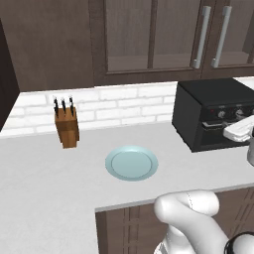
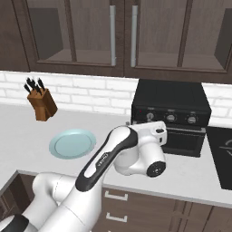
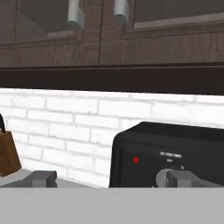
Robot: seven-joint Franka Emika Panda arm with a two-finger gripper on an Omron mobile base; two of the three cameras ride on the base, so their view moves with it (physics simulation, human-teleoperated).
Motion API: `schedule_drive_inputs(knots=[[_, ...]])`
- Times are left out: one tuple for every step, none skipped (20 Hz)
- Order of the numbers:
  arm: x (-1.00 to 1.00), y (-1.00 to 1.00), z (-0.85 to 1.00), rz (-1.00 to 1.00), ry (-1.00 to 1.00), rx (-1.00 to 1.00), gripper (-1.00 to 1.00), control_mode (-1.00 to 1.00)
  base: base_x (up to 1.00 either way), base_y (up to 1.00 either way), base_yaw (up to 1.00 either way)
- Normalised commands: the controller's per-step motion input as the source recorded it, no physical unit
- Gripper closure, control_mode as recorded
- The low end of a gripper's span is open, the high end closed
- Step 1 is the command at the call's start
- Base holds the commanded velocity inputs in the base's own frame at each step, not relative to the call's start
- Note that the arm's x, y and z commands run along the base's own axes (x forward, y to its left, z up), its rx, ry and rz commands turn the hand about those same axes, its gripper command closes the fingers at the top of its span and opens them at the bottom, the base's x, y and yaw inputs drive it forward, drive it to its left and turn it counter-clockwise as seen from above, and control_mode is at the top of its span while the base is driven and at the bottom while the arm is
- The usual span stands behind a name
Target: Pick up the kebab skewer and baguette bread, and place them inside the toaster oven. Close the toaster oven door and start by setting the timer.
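Observation:
The black toaster oven (image 1: 213, 106) (image 2: 171, 104) stands on the counter against the brick wall. Its door (image 2: 183, 141) stands upright and looks shut, with a pale handle bar under the row of knobs (image 2: 171, 118). My gripper (image 3: 114, 179) is open just in front of the oven's upper left corner, level with the knobs, and holds nothing. In the hand view its fingertips (image 3: 41, 178) frame the oven's red light (image 3: 135, 160) and a knob (image 3: 164, 177). The kebab skewer and baguette bread are out of view.
An empty pale blue plate (image 1: 131, 163) (image 2: 72, 143) lies on the counter left of the oven. A wooden knife block (image 1: 66, 125) (image 2: 41, 105) stands further left by the wall. A dark cooktop (image 2: 222, 158) sits right of the oven. Wall cabinets hang above.

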Motion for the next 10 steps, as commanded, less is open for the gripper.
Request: schedule_drive_inputs(knots=[[0.15, -0.03, 0.00, -0.09, 0.00, 0.00, -1.00, -1.00, 0.00, 0.00, 0.00], [0.19, -0.04, 0.00, -0.08, 0.00, 0.01, -1.00, -1.00, 0.00, 0.00, 0.00], [0.20, -0.02, 0.00, -0.08, -0.01, 0.01, -1.00, -1.00, 0.00, 0.00, 0.00], [0.31, 0.00, 0.00, -0.08, 0.00, 0.01, -1.00, -1.00, 0.00, 0.00, 0.00], [0.31, 0.00, 0.00, -0.07, 0.00, 0.02, -1.00, -1.00, 0.00, 0.00, 0.00], [0.33, 0.00, 0.00, -0.06, 0.00, 0.02, -1.00, -1.00, 0.00, 0.00, 0.00], [0.30, 0.00, 0.00, -0.05, 0.00, 0.03, -1.00, -1.00, 0.00, 0.00, 0.00], [0.24, -0.04, 0.00, -0.03, 0.00, 0.03, -1.00, -1.00, 0.00, 0.00, 0.00], [0.15, -0.19, 0.00, 0.00, 0.00, 0.04, -1.00, -1.00, 0.00, 0.00, 0.00], [0.11, -0.21, 0.00, 0.00, 0.00, 0.03, -1.00, -1.00, 0.00, 0.00, 0.00]])
